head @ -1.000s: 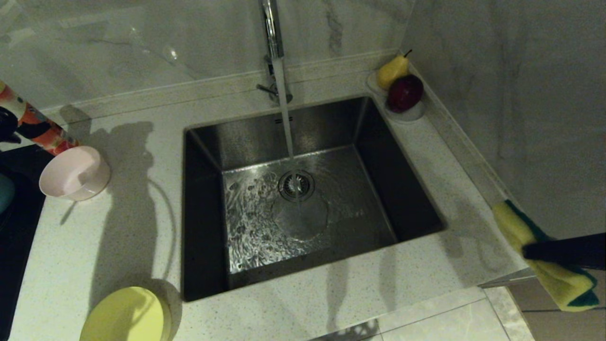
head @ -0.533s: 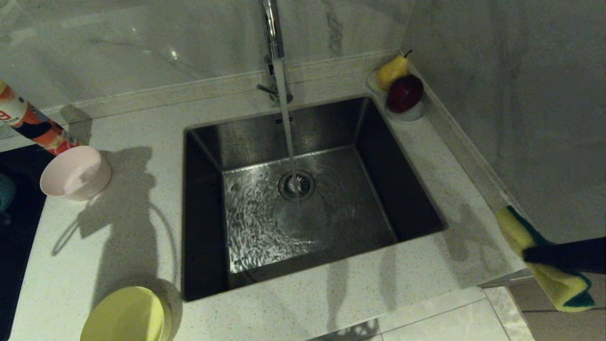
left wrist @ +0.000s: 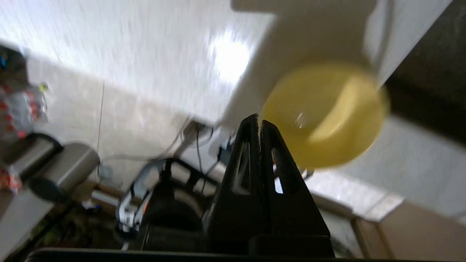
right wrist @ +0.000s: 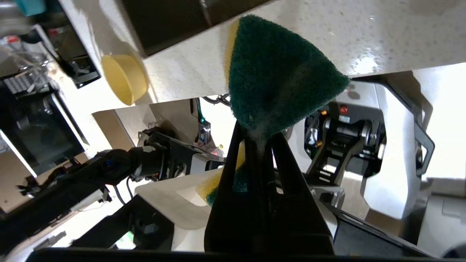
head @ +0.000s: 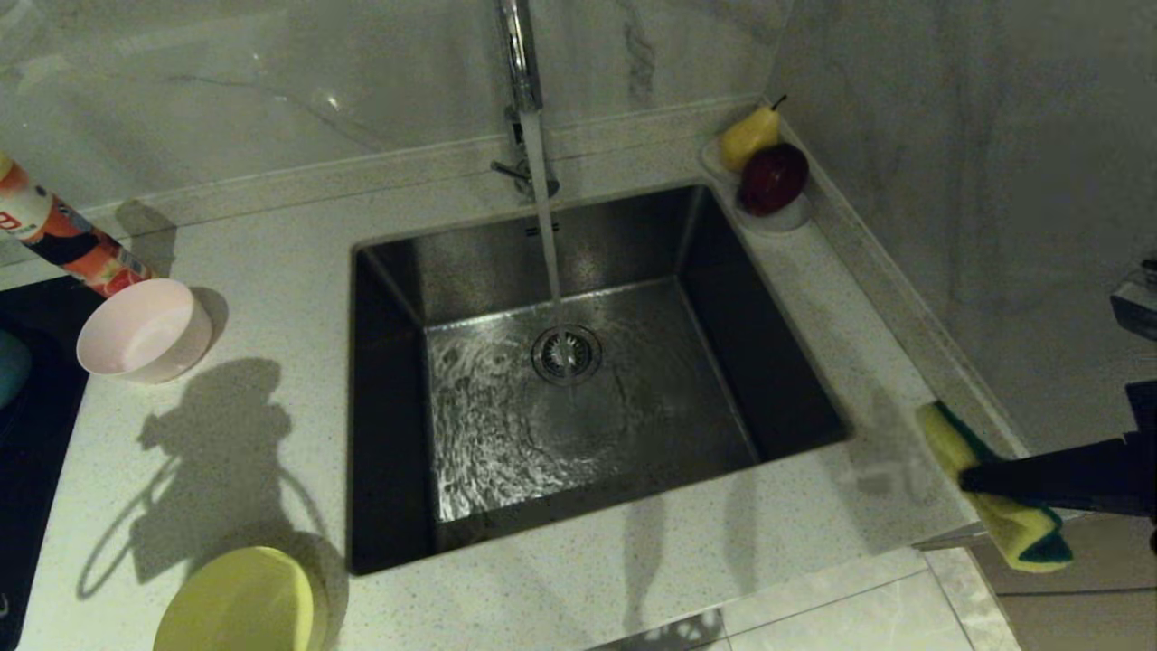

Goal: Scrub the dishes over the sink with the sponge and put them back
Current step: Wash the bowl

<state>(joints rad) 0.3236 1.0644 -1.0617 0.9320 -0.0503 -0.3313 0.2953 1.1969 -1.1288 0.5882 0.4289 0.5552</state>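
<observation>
Between bowls: my right claw (head: 972,476) pinched the sponge (head: 992,493); my left claw (left wrist: 259,123), closed empty, needed the yellow bowl (left wrist: 324,114).

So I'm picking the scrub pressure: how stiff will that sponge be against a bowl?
Probably soft. The sponge bends around the shut right gripper, so it should give under pressure. Its ends stick out either side, so they may flop. The green face looks coarse, likely gripping well.

Right pincer (head: 967,476) clamped at counter's right edge; left pincer (left wrist: 259,122) closed, empty.
</observation>
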